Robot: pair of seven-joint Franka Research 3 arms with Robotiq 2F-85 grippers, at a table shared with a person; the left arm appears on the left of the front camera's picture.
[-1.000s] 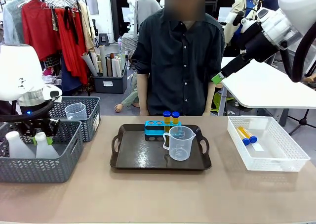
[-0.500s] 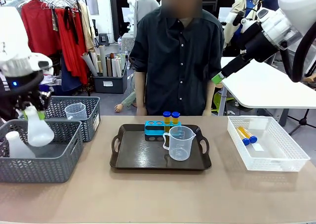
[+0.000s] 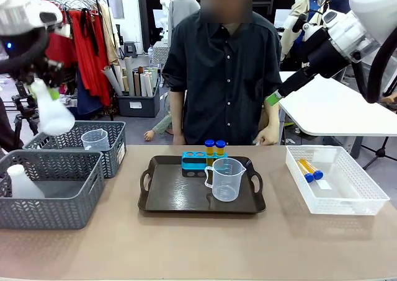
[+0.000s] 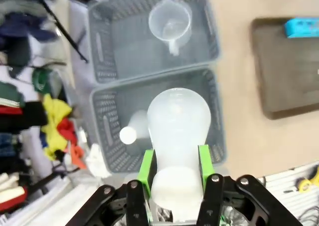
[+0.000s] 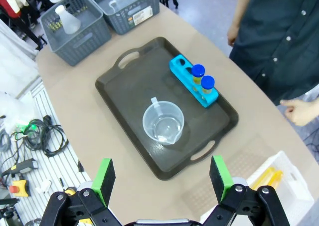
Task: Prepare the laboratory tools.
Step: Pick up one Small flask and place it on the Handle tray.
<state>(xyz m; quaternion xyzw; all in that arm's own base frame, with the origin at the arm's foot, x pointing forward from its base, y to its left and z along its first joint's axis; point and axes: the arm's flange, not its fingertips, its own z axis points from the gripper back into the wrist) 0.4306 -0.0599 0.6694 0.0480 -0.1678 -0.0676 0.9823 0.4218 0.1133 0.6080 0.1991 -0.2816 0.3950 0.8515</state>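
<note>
**Your left hand (image 4: 175, 162) grasps a conical flask (image 4: 178, 118) in the air above the grey baskets.**

Its green pads are clamped on the flask's neck, and the wide base points away from the wrist. In the left wrist view, the near basket (image 4: 102, 136) lies below it and holds a second flask (image 4: 133, 132). The far basket (image 4: 99, 46) holds a spare beaker (image 4: 170, 22). Your right hand (image 5: 162, 178) hangs high over the desk (image 3: 186, 244), released, with its jaws wide apart and nothing between them. On the dark tray (image 3: 180, 197) at mid-desk, a clear measuring beaker (image 3: 226, 180) stands just in front of a blue rack (image 3: 193, 162). Two blue-capped tubes (image 3: 214, 147) stand at the rack's right end. Two more tubes (image 3: 310, 169) lie in the white lattice bin (image 3: 366, 197) on the right.
</note>
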